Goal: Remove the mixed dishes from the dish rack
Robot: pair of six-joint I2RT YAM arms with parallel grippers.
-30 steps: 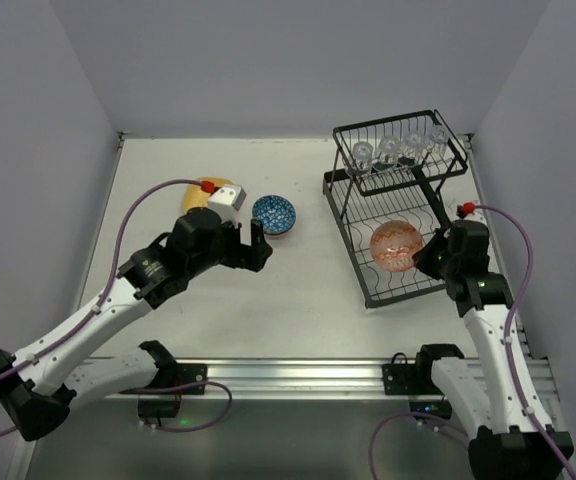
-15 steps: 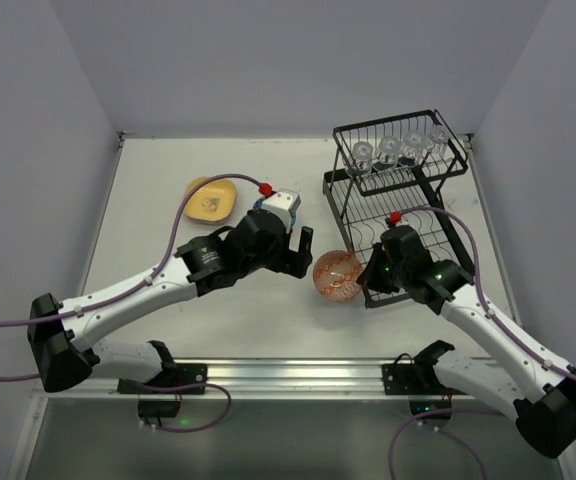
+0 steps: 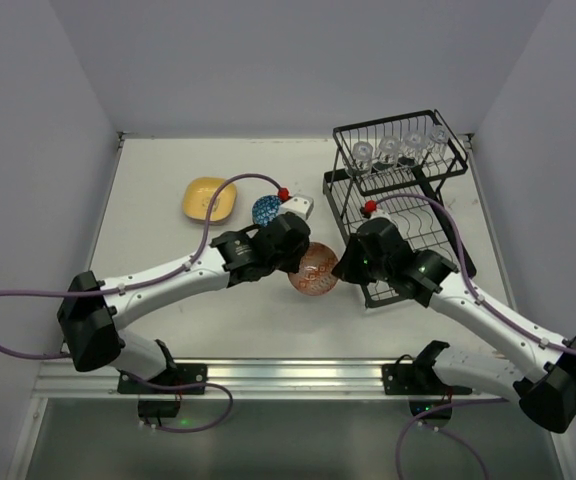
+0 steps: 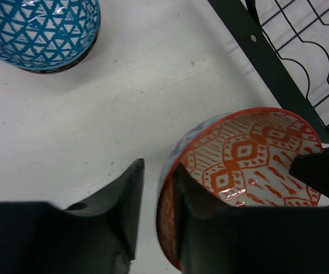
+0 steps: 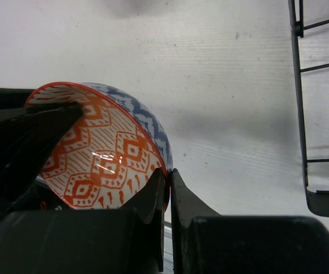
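A reddish-orange patterned bowl hangs tilted just above the table, left of the black dish rack. My right gripper is shut on the bowl's near rim. My left gripper straddles the opposite rim of the bowl: one finger lies inside against the wall, the other stands outside with a thin gap, so it is narrowly open. In the top view both grippers meet at the bowl. Several clear glasses stand in the rack's upper shelf.
A blue patterned bowl sits on the table just behind my left wrist. A yellow plate lies further left. The rack's black frame runs close on the right of the bowl.
My right arm carried the bowl out of the rack's lower tray and leftward over the table. My left arm swung right to meet it, and its jaws narrowed from wide open around the rim.
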